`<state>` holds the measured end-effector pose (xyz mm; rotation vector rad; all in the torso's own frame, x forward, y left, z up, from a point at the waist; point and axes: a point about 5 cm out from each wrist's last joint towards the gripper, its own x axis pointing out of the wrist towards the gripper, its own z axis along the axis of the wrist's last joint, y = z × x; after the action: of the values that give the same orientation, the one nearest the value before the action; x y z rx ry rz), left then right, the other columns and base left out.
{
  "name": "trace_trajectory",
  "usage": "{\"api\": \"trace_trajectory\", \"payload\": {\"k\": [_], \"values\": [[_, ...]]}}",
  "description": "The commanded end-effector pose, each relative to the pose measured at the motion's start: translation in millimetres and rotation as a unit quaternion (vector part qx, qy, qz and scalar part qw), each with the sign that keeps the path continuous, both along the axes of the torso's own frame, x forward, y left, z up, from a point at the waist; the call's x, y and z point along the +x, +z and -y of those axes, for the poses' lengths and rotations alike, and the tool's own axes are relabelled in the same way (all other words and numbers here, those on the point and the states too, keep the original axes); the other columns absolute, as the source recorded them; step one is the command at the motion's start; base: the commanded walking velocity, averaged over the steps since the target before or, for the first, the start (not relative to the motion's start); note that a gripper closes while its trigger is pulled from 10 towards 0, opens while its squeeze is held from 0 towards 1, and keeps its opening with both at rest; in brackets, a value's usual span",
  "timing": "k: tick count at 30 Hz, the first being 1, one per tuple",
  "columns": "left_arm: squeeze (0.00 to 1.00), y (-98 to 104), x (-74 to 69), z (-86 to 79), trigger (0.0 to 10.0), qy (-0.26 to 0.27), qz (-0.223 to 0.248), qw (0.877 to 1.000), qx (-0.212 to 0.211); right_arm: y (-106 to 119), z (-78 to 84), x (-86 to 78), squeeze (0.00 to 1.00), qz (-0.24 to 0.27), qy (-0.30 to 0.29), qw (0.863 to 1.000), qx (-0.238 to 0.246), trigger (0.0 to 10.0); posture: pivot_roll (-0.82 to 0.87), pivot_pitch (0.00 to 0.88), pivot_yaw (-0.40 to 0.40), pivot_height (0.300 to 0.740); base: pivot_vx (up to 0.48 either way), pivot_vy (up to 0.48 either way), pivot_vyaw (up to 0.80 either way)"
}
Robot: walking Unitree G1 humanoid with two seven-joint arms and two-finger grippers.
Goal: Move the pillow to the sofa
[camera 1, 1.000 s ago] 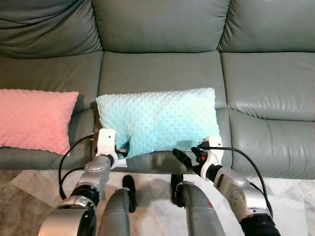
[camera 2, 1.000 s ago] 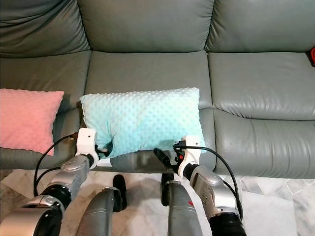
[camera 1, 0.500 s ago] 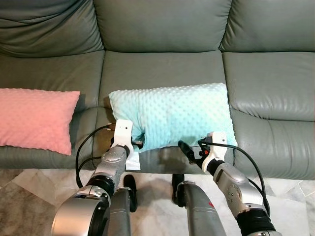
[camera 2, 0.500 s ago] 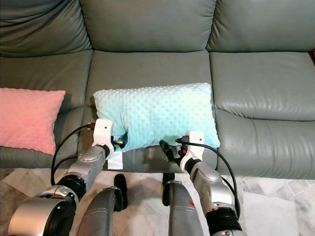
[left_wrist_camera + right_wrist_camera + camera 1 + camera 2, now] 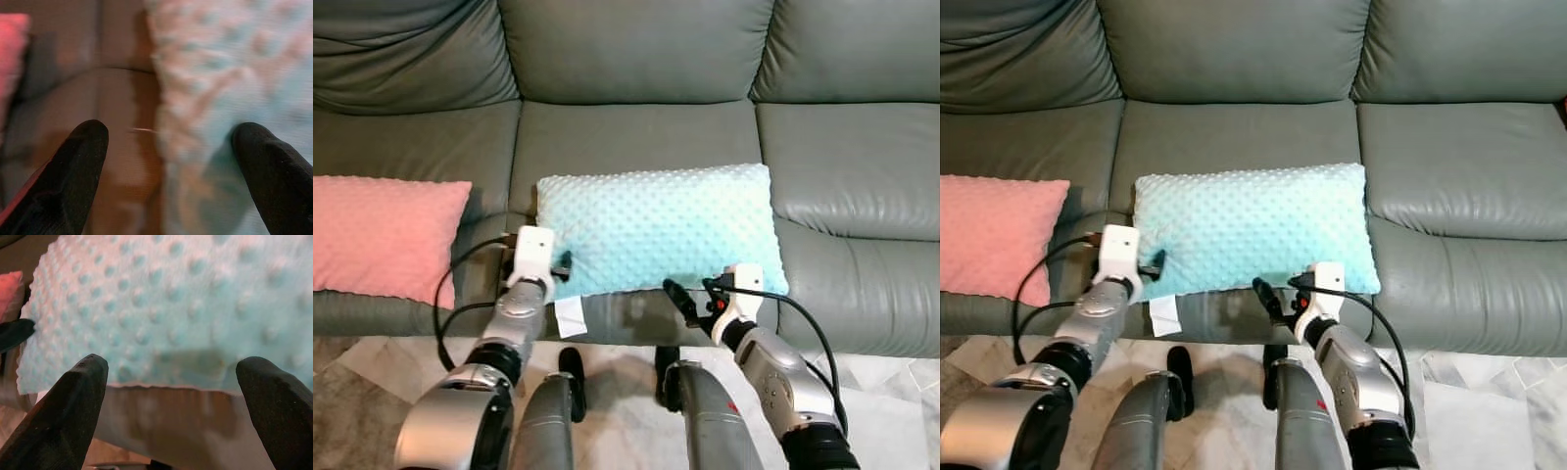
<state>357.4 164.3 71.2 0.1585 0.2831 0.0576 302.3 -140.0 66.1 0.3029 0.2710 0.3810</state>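
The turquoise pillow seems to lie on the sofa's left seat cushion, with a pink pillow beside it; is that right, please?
Not quite: the turquoise pillow lies on the sofa's middle seat cushion, as the left eye view shows. The pink pillow is indeed beside it, on the left seat.

A home living room: a grey leather three-seat sofa [image 5: 636, 137] with soft dotted pillows stands on a pale marble-tiled floor [image 5: 626, 367].

Your left gripper [image 5: 560, 264] sits at the near left corner of the pillow [image 5: 656, 230], fingers spread apart. Your right gripper [image 5: 680, 302] hangs just below the pillow's front edge, fingers likewise parted, both silver forearms reaching up toward it.
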Motion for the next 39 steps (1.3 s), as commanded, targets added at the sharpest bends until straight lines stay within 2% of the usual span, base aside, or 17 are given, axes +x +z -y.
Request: {"api": "trace_trajectory", "payload": {"k": [1,6,11,13,17,19,20,22,26,32,35,37,39], "values": [[0.00,-19.7,-13.4,-7.4,10.0,0.016,-0.033,0.999,0.007,-12.7,5.3,-10.4,0.00,-0.023,-0.007,1.000,0.002,10.0,-0.04,0.492,0.077,0.740,0.000,0.000,0.00],[0.00,-17.6,-12.7,-9.3,10.0,0.022,-0.023,0.999,0.022,-10.7,12.9,-16.1,0.00,-0.010,-0.018,1.000,-0.010,10.0,-0.05,0.490,0.077,0.740,0.000,0.000,0.00],[0.00,-12.7,-9.9,-9.2,10.0,0.017,-0.009,0.999,0.026,3.8,27.6,-13.6,0.00,0.040,-0.062,0.996,-0.053,10.0,-0.05,0.492,0.076,0.740,0.000,0.000,0.00],[0.00,-6.6,-7.0,-11.0,10.0,0.012,0.009,1.000,0.008,14.5,43.7,-11.2,0.00,0.068,-0.101,0.988,-0.099,10.0,-0.05,0.491,0.076,0.740,0.000,0.000,0.00],[0.00,-0.9,-6.7,-17.2,10.0,-0.001,0.033,0.999,0.008,25.8,63.2,-9.8,0.00,0.088,-0.145,0.979,-0.116,10.0,-0.04,0.489,0.076,0.740,0.000,0.000,0.00],[0.00,-1.0,-9.8,-26.3,10.0,0.002,0.042,0.999,0.008,28.8,75.7,-9.4,0.00,0.092,-0.170,0.972,-0.133,10.0,-0.04,0.487,0.074,0.740,0.000,0.000,0.00],[0.00,-1.0,-9.8,-26.3,10.0,0.002,0.042,0.999,0.008,28.8,75.7,-9.4,0.00,0.092,-0.170,0.972,-0.133,10.0,-0.04,0.487,0.074,0.740,0.000,0.000,0.00],[0.00,-3.1,-14.2,-36.0,10.0,0.010,0.045,0.999,0.011,27.6,89.3,-9.5,0.00,0.087,-0.198,0.963,-0.160,10.0,-0.04,0.485,0.075,0.740,0.000,0.000,0.00],[0.00,-4.5,-21.6,-47.0,10.0,0.014,0.056,0.998,0.006,16.3,111.9,-10.9,0.00,0.052,-0.246,0.951,-0.180,10.0,-0.03,0.482,0.076,0.740,0.000,0.000,0.00],[0.00,-1.1,-30.1,-43.2,10.0,-0.030,0.074,0.997,-0.019,-3.6,123.3,-9.9,0.00,-0.008,-0.251,0.946,-0.203,10.0,0.01,0.487,0.083,0.740,0.000,0.000,0.00],[0.00,-3.9,-43.7,-43.6,10.0,-0.054,0.065,0.996,-0.022,-15.2,129.1,-7.0,0.00,-0.041,-0.254,0.940,-0.225,10.0,0.04,0.490,0.088,0.740,0.000,0.000,0.00],[0.00,-5.4,-47.6,-44.6,10.0,-0.057,0.062,0.996,-0.020,-16.0,130.7,-6.3,0.00,-0.042,-0.256,0.936,-0.237,10.0,0.05,0.492,0.089,0.740,0.000,0.000,0.00],[0.00,-9.1,-58.3,-48.7,10.0,-0.061,0.051,0.997,-0.018,-16.8,131.4,-2.3,0.00,-0.045,-0.253,0.935,-0.243,10.0,0.06,0.495,0.093,0.740,0.000,0.000,0.00]]}}
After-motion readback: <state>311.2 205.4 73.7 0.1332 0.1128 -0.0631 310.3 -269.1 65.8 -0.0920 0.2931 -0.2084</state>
